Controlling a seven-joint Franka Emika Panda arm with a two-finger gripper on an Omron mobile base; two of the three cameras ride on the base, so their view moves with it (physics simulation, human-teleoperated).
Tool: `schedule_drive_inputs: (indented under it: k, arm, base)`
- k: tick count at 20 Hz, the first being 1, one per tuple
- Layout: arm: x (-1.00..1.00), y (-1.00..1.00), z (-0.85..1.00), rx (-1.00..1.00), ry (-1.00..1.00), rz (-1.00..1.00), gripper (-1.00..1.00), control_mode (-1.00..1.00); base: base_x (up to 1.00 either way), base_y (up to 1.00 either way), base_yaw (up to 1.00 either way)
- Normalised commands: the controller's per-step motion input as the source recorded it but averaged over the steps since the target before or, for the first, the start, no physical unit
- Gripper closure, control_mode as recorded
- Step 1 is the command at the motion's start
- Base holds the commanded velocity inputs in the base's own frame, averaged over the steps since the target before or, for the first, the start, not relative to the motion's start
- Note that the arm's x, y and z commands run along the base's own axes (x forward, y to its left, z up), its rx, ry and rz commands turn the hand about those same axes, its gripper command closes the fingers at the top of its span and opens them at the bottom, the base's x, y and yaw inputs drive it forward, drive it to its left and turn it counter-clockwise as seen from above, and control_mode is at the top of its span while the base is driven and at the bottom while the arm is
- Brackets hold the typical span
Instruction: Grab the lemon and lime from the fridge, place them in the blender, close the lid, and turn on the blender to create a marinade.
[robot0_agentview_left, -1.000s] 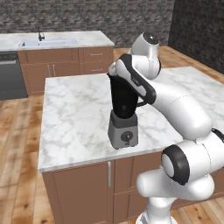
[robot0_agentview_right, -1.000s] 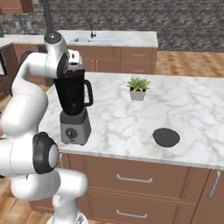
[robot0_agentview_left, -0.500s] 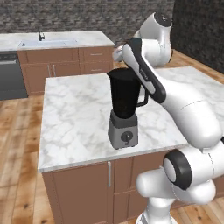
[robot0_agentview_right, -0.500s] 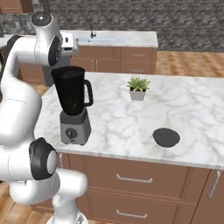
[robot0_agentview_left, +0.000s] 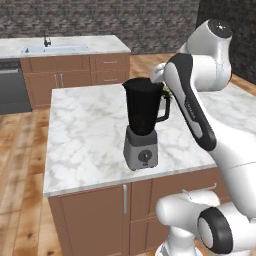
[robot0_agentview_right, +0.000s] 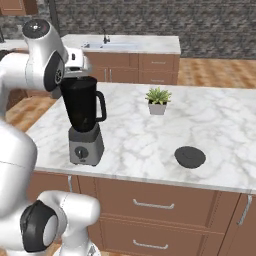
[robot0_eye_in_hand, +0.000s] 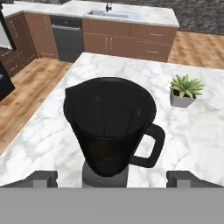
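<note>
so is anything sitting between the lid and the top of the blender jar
Nothing visible does. The lid lies flat on the marble island, apart from the blender. The counter stretch between them is bare, the potted plant stands farther back, and the jar mouth is uncovered.

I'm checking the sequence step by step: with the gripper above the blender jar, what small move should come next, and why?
Probably swing toward the lid lying flat on the counter, right of the potted plant. The gripper hovers open and empty over the blender, whose jar is uncovered. Something faint shows inside the dark jar, so the fruit may already be in, though I can't confirm both.
</note>
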Motion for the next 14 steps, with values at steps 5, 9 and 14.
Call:
schedule_drive_inputs:
  k: [5,9,14]
  arm:
    - [-0.28,0.00,-0.53,-0.02,0.09,-0.05,-1.00,-1.00]
    - [-0.05,0.00,-0.51,0.00,0.01,-0.01,-1.00,-1.00]
    - [-0.03,-0.03,-0.09,0.00,0.00,0.00,-1.00,1.00]
  base:
    - [0.00,0.00,0.00]
    - [0.00,0.00,0.00]
    - [-0.05,0.00,0.00]
